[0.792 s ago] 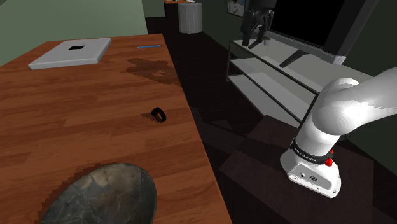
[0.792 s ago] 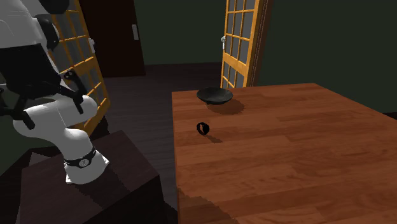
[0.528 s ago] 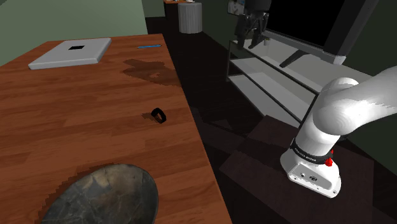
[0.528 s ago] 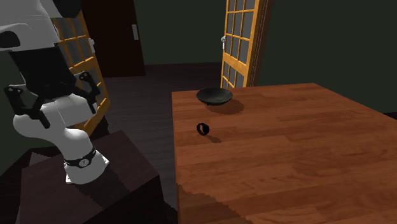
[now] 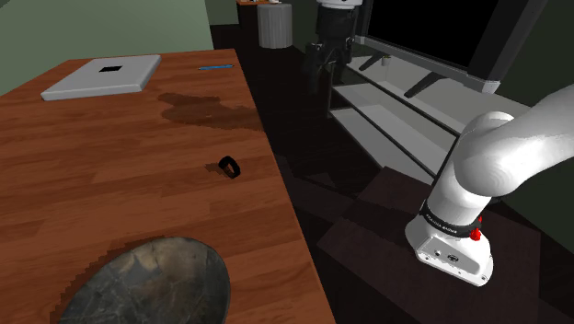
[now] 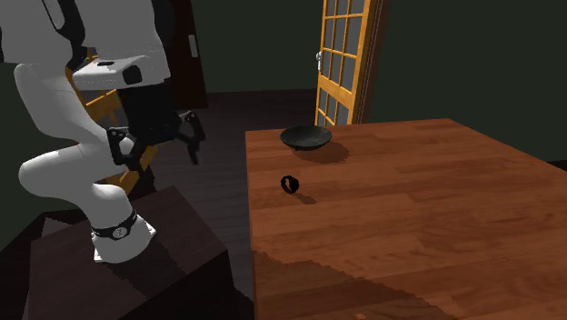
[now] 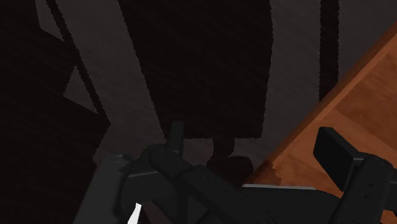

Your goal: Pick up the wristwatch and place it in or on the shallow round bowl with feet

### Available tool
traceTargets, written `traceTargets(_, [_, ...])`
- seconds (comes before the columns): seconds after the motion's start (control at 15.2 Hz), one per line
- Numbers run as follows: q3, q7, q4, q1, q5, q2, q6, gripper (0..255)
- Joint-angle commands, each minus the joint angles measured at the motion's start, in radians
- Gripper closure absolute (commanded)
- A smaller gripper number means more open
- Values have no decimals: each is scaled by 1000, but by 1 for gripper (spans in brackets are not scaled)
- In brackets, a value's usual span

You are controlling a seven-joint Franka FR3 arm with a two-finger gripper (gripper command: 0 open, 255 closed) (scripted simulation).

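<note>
The bowl (image 5: pixel 152 281) is cut off by the shoulder view's bottom edge and its feet are hidden. In the second exterior view it is a dark dish whose underside is hard to make out. The watch (image 5: pixel 230 167) is a small black loop on the table (image 5: pixel 110 156), near the edge facing the arm and well apart from the bowl. Its face cannot be read. The gripper (image 6: pixel 156 150) hangs over the dark floor beside that edge, its jaws spread wide with nothing between them. The table is reddish-brown wood and also bears a flat white box (image 5: pixel 103 75) and a blue pen (image 5: pixel 216 66). Around it stand a white shelf (image 5: pixel 396 115) and an orange-framed glass door (image 6: pixel 350 55).
</note>
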Motion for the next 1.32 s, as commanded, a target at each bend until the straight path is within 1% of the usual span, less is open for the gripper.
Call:
traceTargets(0.0, [50, 45, 13, 12, 10, 39, 30, 0])
traceTargets(0.33, [165, 149, 67, 27, 8, 158, 101, 0])
traceTargets(0.66, [282, 265, 149, 31, -32, 303, 160, 0])
traceTargets(0.86, [352, 345, 212, 31, -81, 405, 187, 0])
traceTargets(0.99, [397, 404, 260, 33, -126, 480, 199, 0])
traceTargets(1.25, [473, 532, 372, 54, -248, 648, 204, 0])
